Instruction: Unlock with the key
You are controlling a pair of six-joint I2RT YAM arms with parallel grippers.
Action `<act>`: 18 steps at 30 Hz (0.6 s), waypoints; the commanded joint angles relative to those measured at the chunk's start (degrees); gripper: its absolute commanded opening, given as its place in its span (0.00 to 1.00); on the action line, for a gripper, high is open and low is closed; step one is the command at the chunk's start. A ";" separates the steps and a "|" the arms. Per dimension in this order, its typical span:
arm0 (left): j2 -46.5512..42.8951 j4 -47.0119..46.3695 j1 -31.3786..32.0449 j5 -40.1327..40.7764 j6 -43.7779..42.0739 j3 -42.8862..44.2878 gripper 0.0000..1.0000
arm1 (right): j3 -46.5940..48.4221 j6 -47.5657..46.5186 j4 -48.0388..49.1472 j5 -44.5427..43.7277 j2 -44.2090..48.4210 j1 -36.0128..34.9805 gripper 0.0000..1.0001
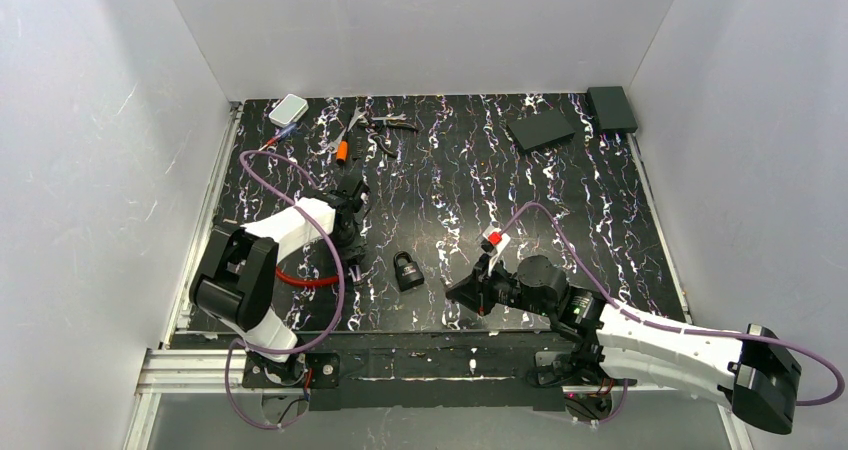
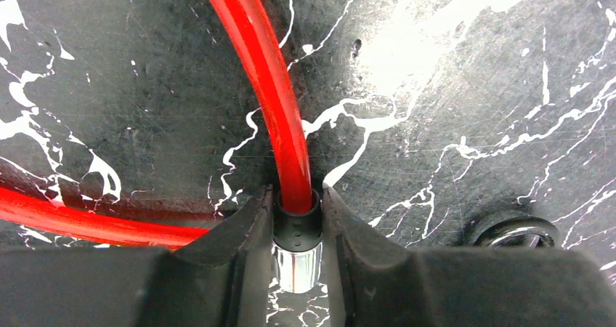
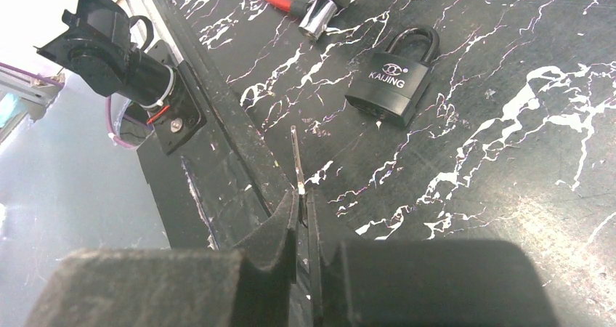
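Observation:
A black padlock marked KAIJING lies flat on the marbled black table, its shackle pointing away from my right gripper. My right gripper is shut on the key, whose thin blade sticks out ahead of the fingertips, short of the padlock and to its left. My left gripper is shut on the black collar at the end of a red cable. The collar's chrome tip shows between the fingers.
At the back of the table lie a white box, loose tools, an orange-handled tool and two black boxes. White walls close in three sides. The table's near edge rail runs close to the key's left.

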State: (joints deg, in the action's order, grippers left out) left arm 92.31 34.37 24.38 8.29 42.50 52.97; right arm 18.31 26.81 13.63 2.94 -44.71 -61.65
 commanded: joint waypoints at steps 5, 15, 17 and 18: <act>-0.41 -4.55 0.49 -0.16 0.48 -1.17 0.00 | 2.63 0.22 2.25 -0.61 -0.04 -0.32 0.01; -11.70 -5.15 -1.99 -7.29 -1.62 -0.66 0.00 | 9.02 6.14 0.56 5.12 -7.51 -0.32 0.01; -11.88 -5.10 -2.84 -11.35 -1.44 0.08 0.00 | 10.06 7.13 1.87 7.22 -10.00 -0.34 0.01; -11.91 -4.67 -3.00 -12.02 -1.49 0.72 0.00 | 10.61 7.77 2.23 7.67 -11.27 -0.32 0.01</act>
State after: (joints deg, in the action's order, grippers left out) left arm 82.54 30.26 22.81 2.92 41.56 52.16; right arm 25.17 31.38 12.62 6.48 -52.51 -61.65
